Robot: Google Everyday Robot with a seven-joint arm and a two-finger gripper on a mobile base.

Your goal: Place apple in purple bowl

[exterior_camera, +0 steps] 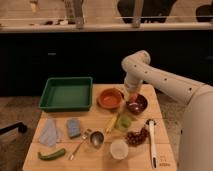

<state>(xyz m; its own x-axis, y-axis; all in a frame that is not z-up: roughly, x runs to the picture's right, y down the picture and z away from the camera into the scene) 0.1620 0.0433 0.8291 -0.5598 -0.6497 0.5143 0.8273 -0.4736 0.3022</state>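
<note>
1. One arm reaches in from the right side of the view. The hand [132, 94] hangs low over the back right part of the counter [98, 120].
2. Hand state: clenched on the apple [134, 97], which shows only as a small orange-red spot at the hand's tip. No other apple lies on the counter.
3. The purple bowl [145, 104] sits at the back right of the counter, just beside the orange bowl [110, 98] on that bowl's right.
4. Key relation: the apple is above the purple bowl's left half, close over the rim side nearest the orange bowl, not over the middle. The bowl's centre lies slightly right of the hand and below it.
5. Whether the apple touches the bowl: cannot tell. It looks just clear of it.
6. Judgement: carry is nearly done and release is the step in hand. A small shift right before letting go would centre the drop.
7. Risk, judged: a release this near the left rim could send the round fruit off the edge toward the orange bowl.
8. The green cup [123, 121] and grapes [136, 136] lie nearer the camera, apart from the drop.
</note>
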